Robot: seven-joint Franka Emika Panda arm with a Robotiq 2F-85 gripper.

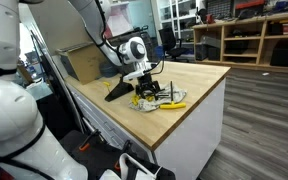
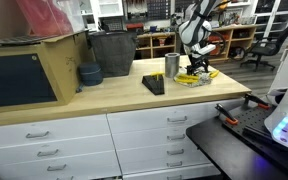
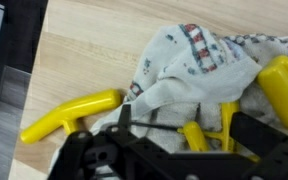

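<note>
My gripper (image 3: 184,128) is low over a wooden countertop (image 3: 84,60) and is open. Its two black fingers straddle a white patterned cloth (image 3: 194,65) and a yellow-handled tool (image 3: 194,138) with a thin black shaft. The cloth lies crumpled under several yellow-handled tools. One handle (image 3: 74,115) sticks out at the left and another (image 3: 284,90) at the right. In both exterior views the gripper (image 1: 144,86) (image 2: 195,68) points down onto this pile (image 1: 162,100) (image 2: 196,78) near the counter's end.
A black wedge-shaped object (image 1: 116,92) (image 2: 154,85) lies beside the pile. A metal cup (image 2: 171,65), stacked dark bowls (image 2: 89,74), a dark bin (image 2: 112,53) and a large box (image 2: 24,75) stand along the counter. A cardboard box (image 1: 84,65) stands behind the arm.
</note>
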